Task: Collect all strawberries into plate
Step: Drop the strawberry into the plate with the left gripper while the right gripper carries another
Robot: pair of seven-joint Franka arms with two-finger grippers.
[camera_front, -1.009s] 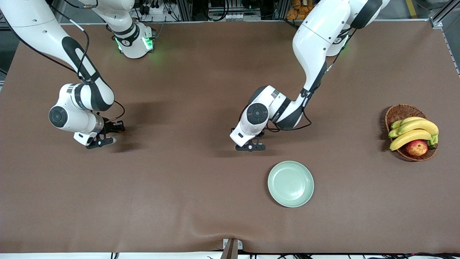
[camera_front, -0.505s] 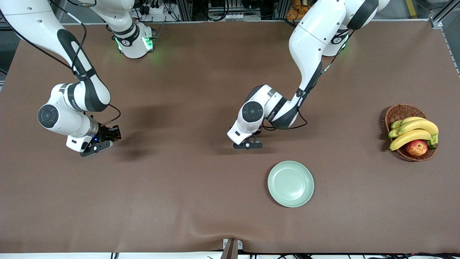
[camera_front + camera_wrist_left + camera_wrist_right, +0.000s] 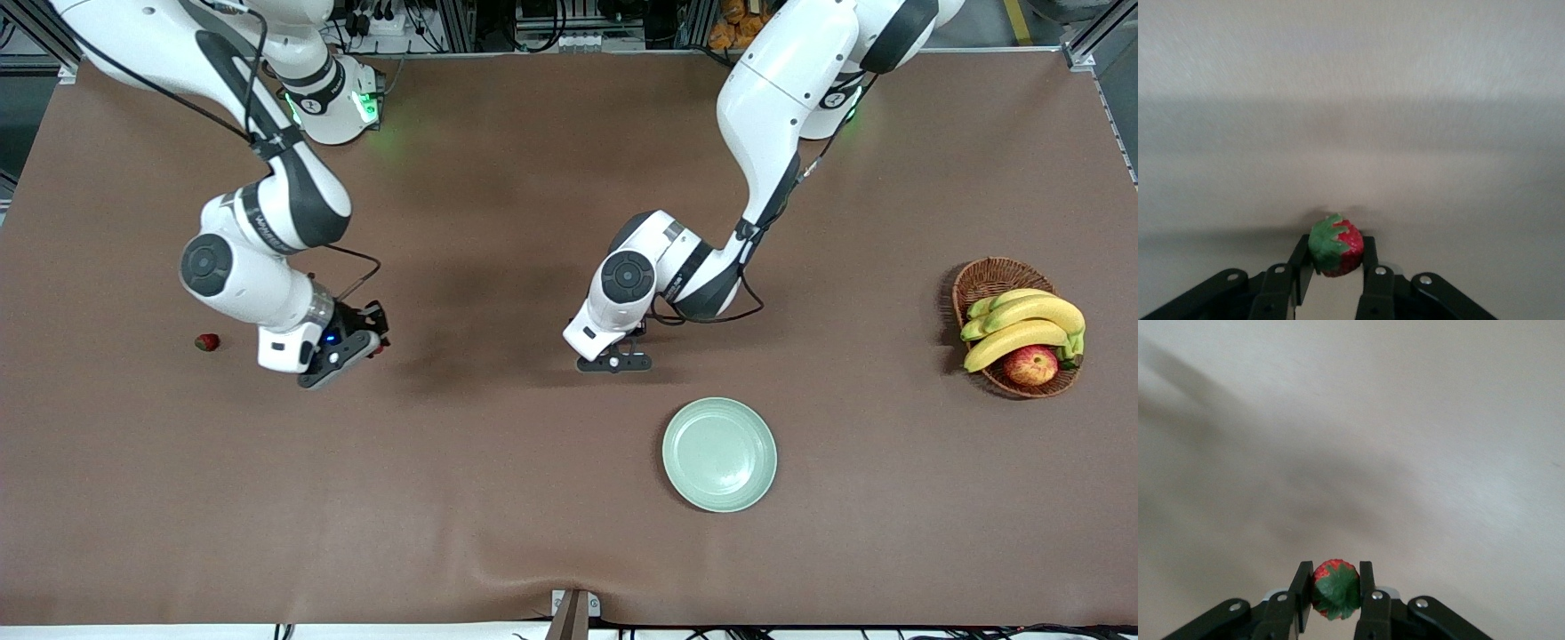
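Observation:
My left gripper (image 3: 1335, 257) is shut on a small red strawberry (image 3: 1336, 245) with a green cap. In the front view this left gripper (image 3: 615, 363) sits low over the brown cloth, a short way from the pale green plate (image 3: 719, 454), which holds nothing. My right gripper (image 3: 1335, 590) is shut on a second strawberry (image 3: 1335, 589). The front view shows the right gripper (image 3: 373, 342) over the cloth toward the right arm's end. A third strawberry (image 3: 207, 342) lies loose on the cloth beside the right arm's hand.
A brown wicker basket (image 3: 978, 280) with bananas (image 3: 1022, 324) and an apple (image 3: 1031, 365) stands at the left arm's end of the table. A brown cloth (image 3: 498, 498) covers the whole table.
My left gripper has shut on its strawberry. The right arm has swung toward the table's middle with its strawberry, uncovering the loose strawberry on the cloth.

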